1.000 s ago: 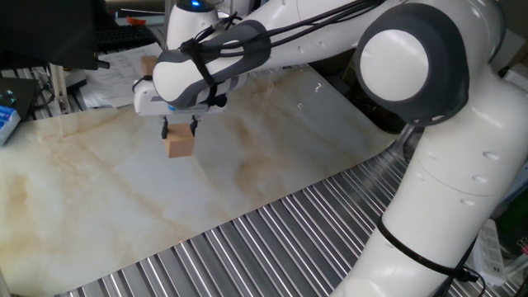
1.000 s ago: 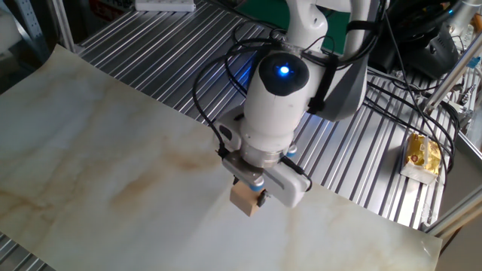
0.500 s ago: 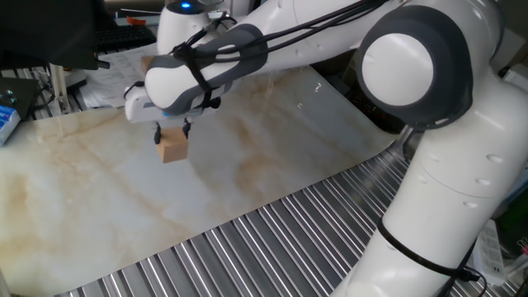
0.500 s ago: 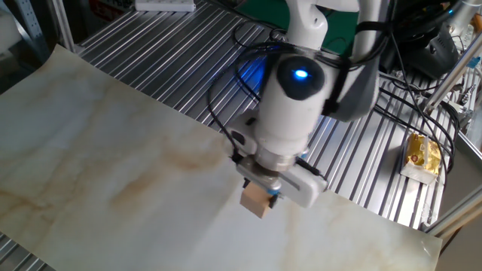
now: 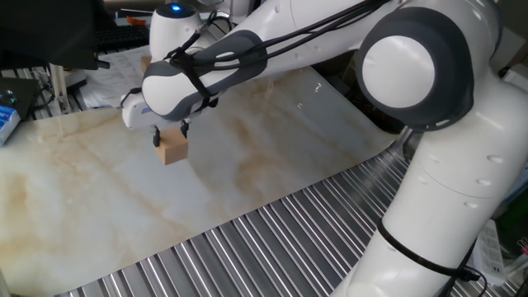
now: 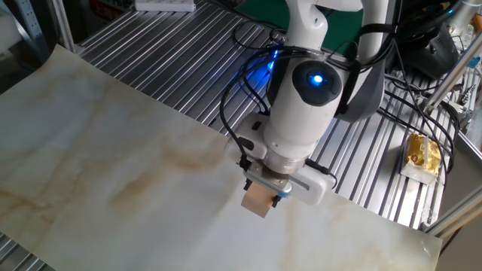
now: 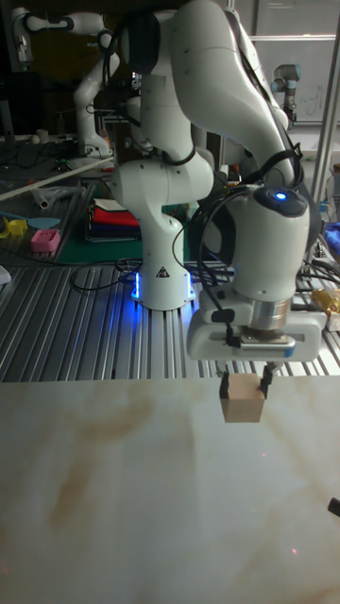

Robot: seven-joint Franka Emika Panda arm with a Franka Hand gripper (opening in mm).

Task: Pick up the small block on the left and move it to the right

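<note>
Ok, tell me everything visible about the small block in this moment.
The small block is a plain light-tan cube that looks wooden, with sharp edges and unmarked faces. It sits upright and level between the fingers of the gripper, which clamp its upper part from opposite sides. It is over the marbled sheet, lifted clear of it. Nothing else touches it.

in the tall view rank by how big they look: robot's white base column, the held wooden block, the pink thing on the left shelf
1. white base column
2. small block, held in the pincer
3. pink thing

The order of the last two is unsure; the pink thing sits farther back.
</note>
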